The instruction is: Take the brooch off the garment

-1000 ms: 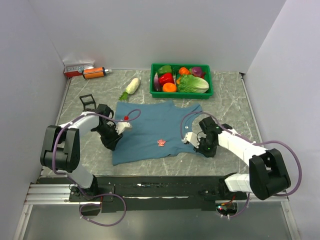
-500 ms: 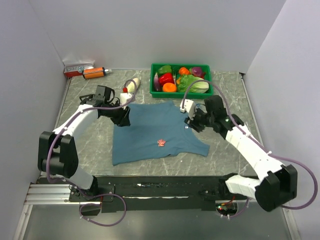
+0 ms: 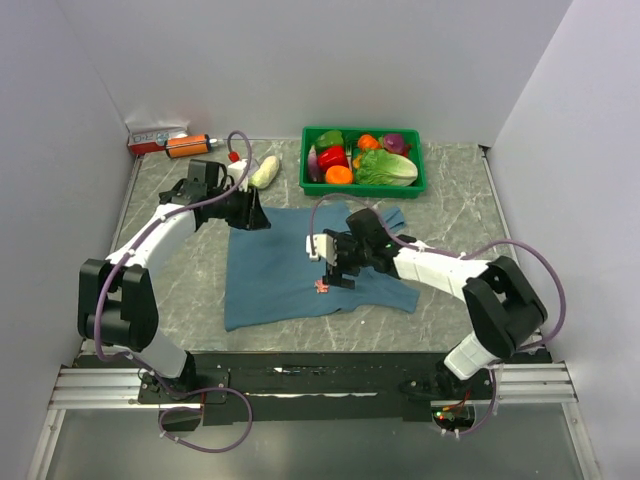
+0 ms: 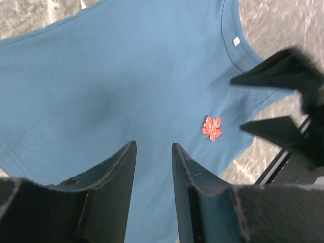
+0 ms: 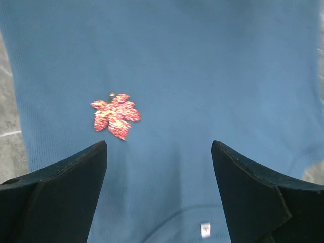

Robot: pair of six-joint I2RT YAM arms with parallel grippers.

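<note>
Right gripper (image 3: 336,272) spread wide, nothing between the fingers, hanging low over the garment (image 3: 275,275) at the middle of the top view. Brooch (image 3: 322,287) pinned flat on the teal cloth, just below and left of those fingertips. In the right wrist view, brooch (image 5: 115,115) left of centre, close to the left-hand finger rather than midway in the gap.

Left gripper (image 3: 250,213) up at the garment's upper-left corner, fingers parted by a narrow gap and holding nothing. Not touching the cloth. Well apart from the brooch.

Likely step: lining up for the pinch.

Risk on closing from this offset: a miss, or a fold of cloth caught along with the ornament (so small against those broad fingers). Risk on lifting, even after a clean pinch: whole garment dragged up off the table (image 3: 160,290), with no hold on the fabric anywhere near the pin. Worth centring over the brooch first, and anchoring the cloth closer in. Also possible: bending the leaf-shaped points under too hard a squeeze.
</note>
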